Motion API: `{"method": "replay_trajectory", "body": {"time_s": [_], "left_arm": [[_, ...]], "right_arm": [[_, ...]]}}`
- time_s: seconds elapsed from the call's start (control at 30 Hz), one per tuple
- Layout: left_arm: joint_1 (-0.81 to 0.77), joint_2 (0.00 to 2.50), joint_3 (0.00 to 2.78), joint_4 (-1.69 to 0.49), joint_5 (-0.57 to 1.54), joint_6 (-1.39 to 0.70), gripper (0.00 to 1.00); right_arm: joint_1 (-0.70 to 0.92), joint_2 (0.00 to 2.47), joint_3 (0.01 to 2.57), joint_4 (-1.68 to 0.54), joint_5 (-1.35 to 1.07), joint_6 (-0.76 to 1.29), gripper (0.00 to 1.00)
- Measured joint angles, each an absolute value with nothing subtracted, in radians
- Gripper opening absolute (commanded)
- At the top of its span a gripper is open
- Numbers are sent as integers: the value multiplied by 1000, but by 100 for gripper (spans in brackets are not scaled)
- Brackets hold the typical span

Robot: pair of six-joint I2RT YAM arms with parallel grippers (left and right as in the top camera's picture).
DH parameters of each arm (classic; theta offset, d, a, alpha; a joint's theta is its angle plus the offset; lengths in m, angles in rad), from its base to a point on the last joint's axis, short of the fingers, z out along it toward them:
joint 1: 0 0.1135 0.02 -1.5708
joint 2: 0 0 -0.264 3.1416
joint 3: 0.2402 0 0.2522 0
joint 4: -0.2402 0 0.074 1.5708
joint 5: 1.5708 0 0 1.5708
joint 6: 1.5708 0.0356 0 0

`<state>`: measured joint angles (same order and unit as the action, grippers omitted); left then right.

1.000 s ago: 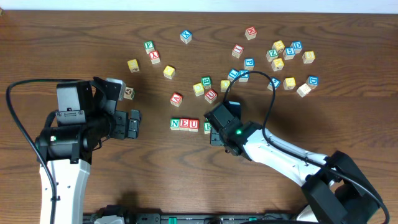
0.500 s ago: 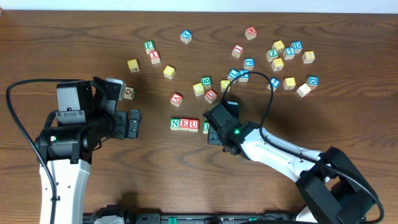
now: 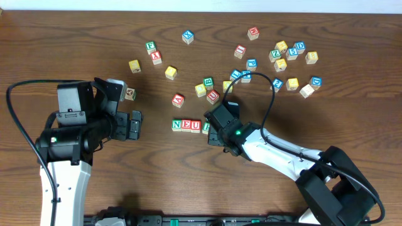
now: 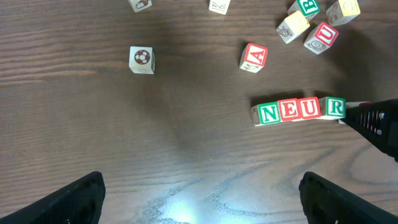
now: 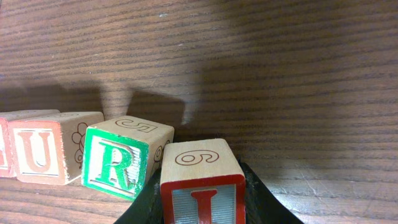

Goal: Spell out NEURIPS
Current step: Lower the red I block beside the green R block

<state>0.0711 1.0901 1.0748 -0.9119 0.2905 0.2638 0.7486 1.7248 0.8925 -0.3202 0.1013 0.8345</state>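
Note:
A row of cubes reads N (image 4: 268,113), E (image 4: 290,110), U (image 4: 311,109), R (image 4: 334,107) on the wooden table. In the overhead view the row (image 3: 186,125) lies at the centre. My right gripper (image 5: 202,202) is shut on a red-bordered I cube (image 5: 202,186), held just right of the green R cube (image 5: 115,158) and touching it. In the overhead view the right gripper (image 3: 217,129) covers most of the R. My left gripper (image 4: 199,199) is open and empty, left of the row (image 3: 134,124). P and S cubes are too small to pick out.
Many loose cubes lie scattered behind the row: a red A cube (image 3: 178,99), a football-picture cube (image 3: 129,93), a small group (image 3: 209,89) and a larger cluster at the back right (image 3: 282,56). The right arm's cable (image 3: 271,100) loops over the table.
My right gripper has moved a little to the left with the I cube, pushing the R cube closer to the U cube. The left arm has not moved.

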Motion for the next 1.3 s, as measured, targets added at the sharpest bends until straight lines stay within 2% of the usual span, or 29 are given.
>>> {"method": "replay_trajectory", "body": {"time_s": [1.3], "left_arm": [[71,1090,1075,-912,290,264,98]], "right_arm": [[749,1726,892,-283,104,765,2]]}}
